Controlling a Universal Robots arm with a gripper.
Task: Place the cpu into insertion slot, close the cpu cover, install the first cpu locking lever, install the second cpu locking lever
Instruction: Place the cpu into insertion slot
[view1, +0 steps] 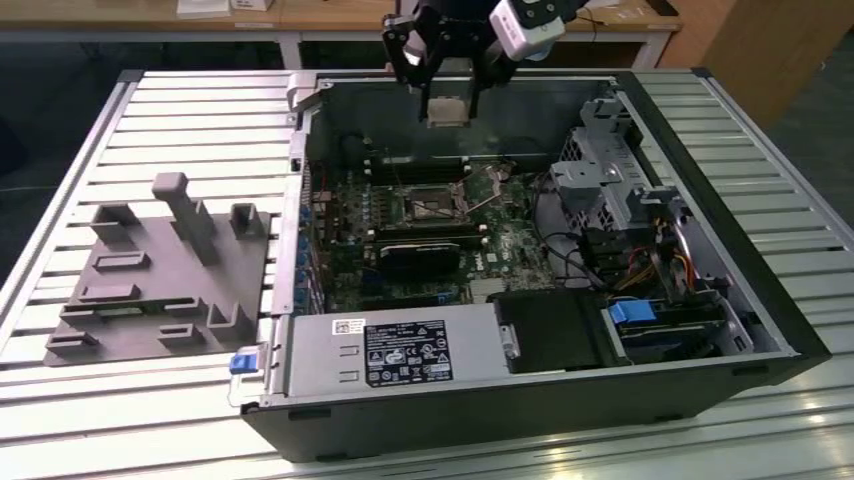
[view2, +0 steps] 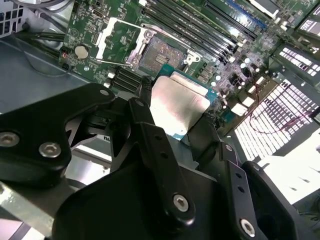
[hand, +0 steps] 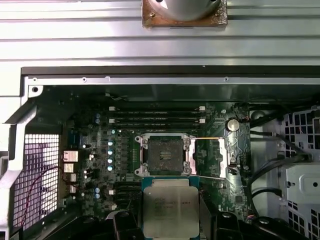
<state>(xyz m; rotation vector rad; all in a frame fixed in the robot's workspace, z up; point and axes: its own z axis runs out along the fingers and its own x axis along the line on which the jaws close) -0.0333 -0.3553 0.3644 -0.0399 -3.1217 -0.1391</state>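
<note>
My gripper (view1: 447, 100) hangs above the back wall of the open computer case, shut on the cpu (view1: 447, 110), a flat square chip with a pale silver face. In both wrist views the cpu (view2: 180, 107) (hand: 170, 207) sits between the black fingers (view2: 142, 107). The insertion slot (view1: 430, 206) (hand: 164, 155) (view2: 159, 52) lies bare on the green motherboard (view1: 527, 250), below and apart from the chip. The cpu cover (hand: 212, 157) (view2: 116, 42), a silver frame, is flipped open beside the slot. A thin metal lever (hand: 210, 138) stands free along the cover's edge.
Long black memory slots (hand: 157, 115) run beside the socket. A black fan card (view1: 420, 255) lies in front of it. The power supply (view1: 387, 350), the drive cage (view1: 607, 185) and cables (view1: 574, 260) crowd the case. A grey fixture (view1: 160, 270) sits on the slatted table at the exterior view's left.
</note>
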